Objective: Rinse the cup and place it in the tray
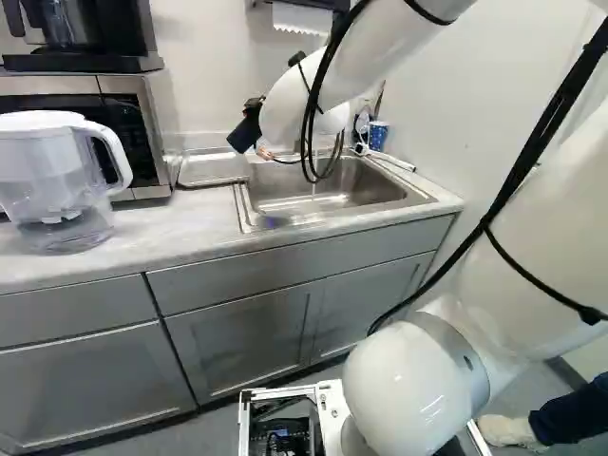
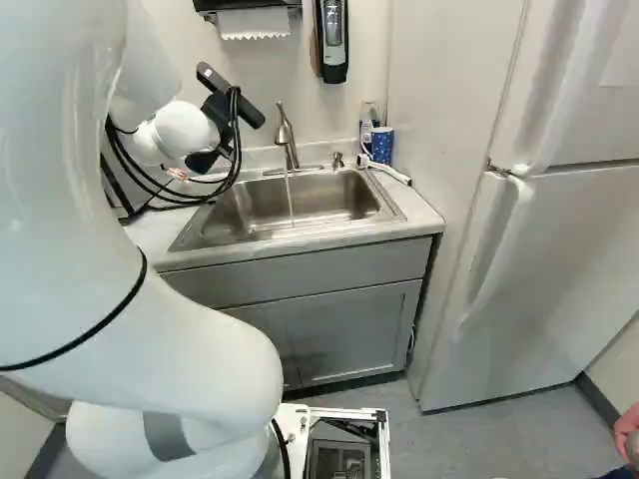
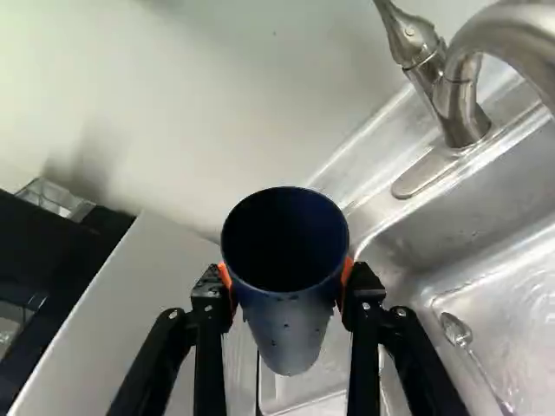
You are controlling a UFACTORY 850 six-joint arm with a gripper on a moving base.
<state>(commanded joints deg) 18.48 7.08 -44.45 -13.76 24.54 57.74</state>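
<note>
Arm (image 1: 389, 43) arching forward | wrist (image 2: 183, 130) hanging bent | gripper (image 2: 217, 115) apparently pointing downward | fingers (image 3: 364, 303) standing apart, orange pads (image 3: 346, 274) pressing inward

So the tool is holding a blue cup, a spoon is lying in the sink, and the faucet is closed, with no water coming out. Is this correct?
Not the faucet: the right base view shows a thin stream of water running from it into the sink. The tool does hold a blue cup, and a spoon lies in the sink.

Near the bench's (image 1: 176, 228) front edge stands a clear pitcher (image 1: 55, 180); by its back right corner, a patterned blue cup (image 2: 381, 146). A spoon (image 3: 456, 331) lies near a sink (image 3: 486, 225) corner.
</note>
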